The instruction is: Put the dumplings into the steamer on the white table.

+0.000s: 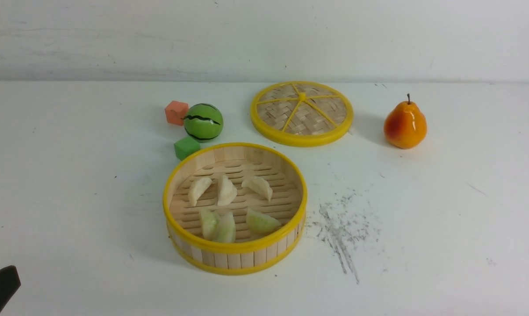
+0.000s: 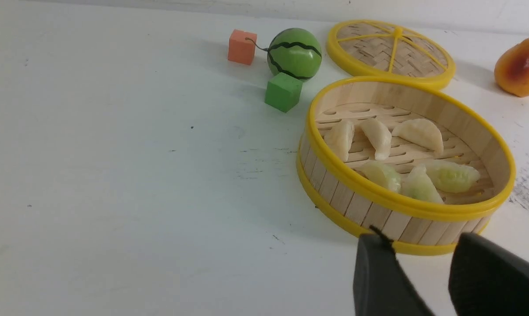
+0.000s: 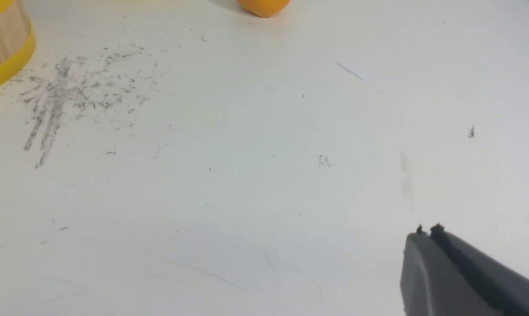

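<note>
A: Front: we see the steamer (image 1: 235,245) mid white table (image 1: 71,197), all six dumplings (image 1: 226,191) inside. Lid (image 1: 301,113) behind it, pear (image 1: 404,125) far right.

B: Left wrist: we see the left gripper (image 2: 422,281) empty, jaws spread, hovering high above the table, well left of the steamer. Green cube (image 2: 283,91) near the watermelon (image 2: 294,54).

A: Right wrist: right gripper (image 3: 427,235) pressed together, empty, over bare table, well apart from the steamer.

The white table (image 1: 444,210) is marked by grey scuffs right of the steamer (image 1: 235,254), which is set near its middle. Beyond it are placed a green cube (image 1: 186,147), a toy watermelon (image 1: 203,122), an orange cube (image 1: 176,112), the woven lid (image 1: 301,113) and, far right, a pear (image 1: 404,124).
</note>
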{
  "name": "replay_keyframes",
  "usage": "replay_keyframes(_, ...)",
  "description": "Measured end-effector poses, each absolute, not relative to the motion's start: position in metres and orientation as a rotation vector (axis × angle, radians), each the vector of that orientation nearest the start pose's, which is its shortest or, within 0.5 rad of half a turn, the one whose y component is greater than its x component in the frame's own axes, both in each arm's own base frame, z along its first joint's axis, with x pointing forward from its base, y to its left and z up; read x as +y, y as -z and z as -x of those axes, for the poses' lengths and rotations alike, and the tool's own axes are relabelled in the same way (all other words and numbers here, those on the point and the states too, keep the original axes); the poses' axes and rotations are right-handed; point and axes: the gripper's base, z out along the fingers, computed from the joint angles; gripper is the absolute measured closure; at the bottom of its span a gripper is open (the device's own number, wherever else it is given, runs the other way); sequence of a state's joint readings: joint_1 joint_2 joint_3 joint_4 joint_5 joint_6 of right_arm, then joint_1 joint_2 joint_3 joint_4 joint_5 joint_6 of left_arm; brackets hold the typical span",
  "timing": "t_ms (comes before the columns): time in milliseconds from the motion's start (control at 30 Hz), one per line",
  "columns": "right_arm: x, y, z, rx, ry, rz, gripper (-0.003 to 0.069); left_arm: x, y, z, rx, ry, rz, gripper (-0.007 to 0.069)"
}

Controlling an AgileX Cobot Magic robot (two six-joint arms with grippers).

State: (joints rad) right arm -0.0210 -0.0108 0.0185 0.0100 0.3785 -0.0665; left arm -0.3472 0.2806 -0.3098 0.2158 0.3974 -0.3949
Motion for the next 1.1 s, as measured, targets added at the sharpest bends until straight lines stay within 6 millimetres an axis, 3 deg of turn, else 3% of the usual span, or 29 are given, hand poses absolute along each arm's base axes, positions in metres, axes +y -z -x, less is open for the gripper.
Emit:
replay_keyframes(200, -0.001, -0.174, -0.052, 1.870, 0.051, 0.036, 0.0678, -0.018, -0.263, -0.071, 1.863, 0.303, -0.080, 0.0387)
replay_keyframes(400, -0.001, -0.174, -0.052, 1.870, 0.051, 0.036, 0.0673, -0.014, -0.245, -0.059, 1.816, 0.351, -0.004, 0.0409)
replay_keyframes(533, -0.001, -0.174, -0.052, 1.870, 0.052, 0.037, 0.0670, -0.012, -0.229, -0.052, 1.705, 0.356, 0.020, 0.0485)
replay_keyframes(567, -0.001, -0.174, -0.052, 1.870, 0.051, 0.036, 0.0670, -0.010, -0.220, -0.051, 1.657, 0.323, 0.026, 0.0538)
replay_keyframes(700, -0.001, -0.173, -0.052, 1.871, 0.051, 0.036, 0.0667, -0.009, -0.191, -0.055, 1.701, 0.274, 0.039, 0.0639)
replay_keyframes(933, -0.001, -0.173, -0.052, 1.871, 0.051, 0.036, 0.0662, -0.008, -0.168, -0.051, 1.902, 0.250, 0.050, 0.0638)
replay_keyframes(1100, -0.001, -0.173, -0.052, 1.871, 0.051, 0.036, 0.0659, -0.008, -0.168, -0.051, 1.905, 0.249, 0.050, 0.0638)
